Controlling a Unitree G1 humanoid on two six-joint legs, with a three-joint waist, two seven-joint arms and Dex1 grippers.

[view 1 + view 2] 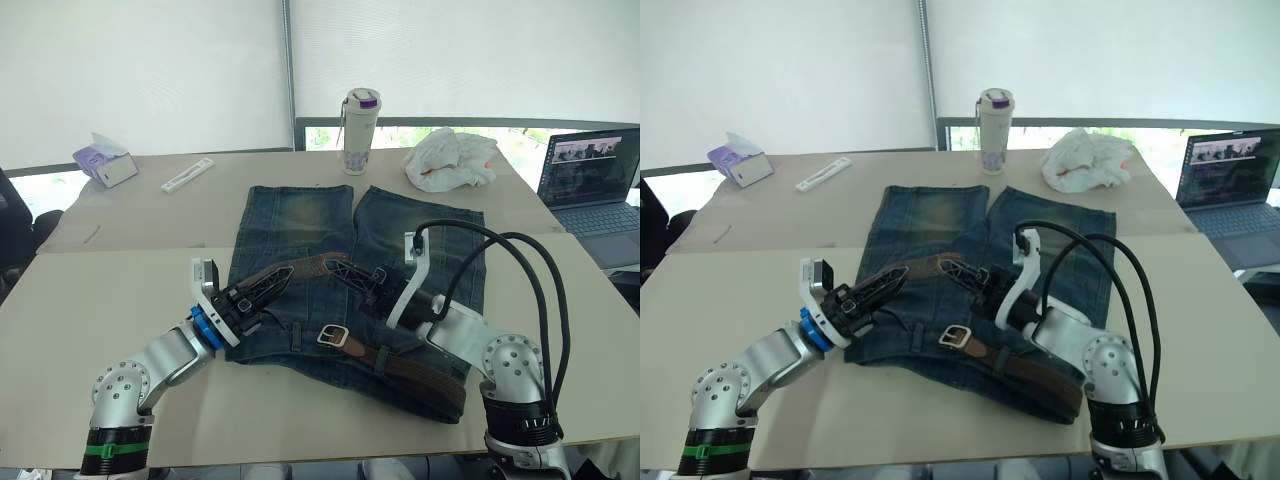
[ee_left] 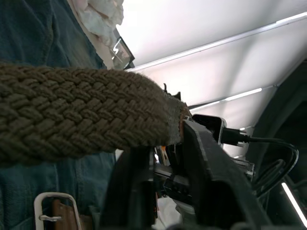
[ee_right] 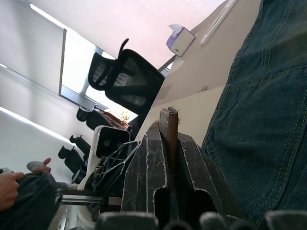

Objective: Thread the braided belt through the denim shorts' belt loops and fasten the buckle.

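Left eye view: braided belt [image 1: 300, 268] free end spans between both grippers above denim shorts [image 1: 300, 225]. R gripper [image 1: 345, 272] jaws clamped on strap tip; L gripper [image 1: 275, 283] jaws closing on strap. Buckle [image 1: 333, 335] lies just below jaws on waistband.

Dark-brown woven braided belt [image 1: 400, 362], silver buckle [image 1: 332, 335], faded blue denim shorts [image 1: 290, 225].

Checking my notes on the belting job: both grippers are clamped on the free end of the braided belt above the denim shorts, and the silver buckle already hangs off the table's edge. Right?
Not quite. In the left eye view the buckle lies on the denim shorts, not off the table. Also, only the right gripper clamps the braided belt; the left gripper is still closing on it.
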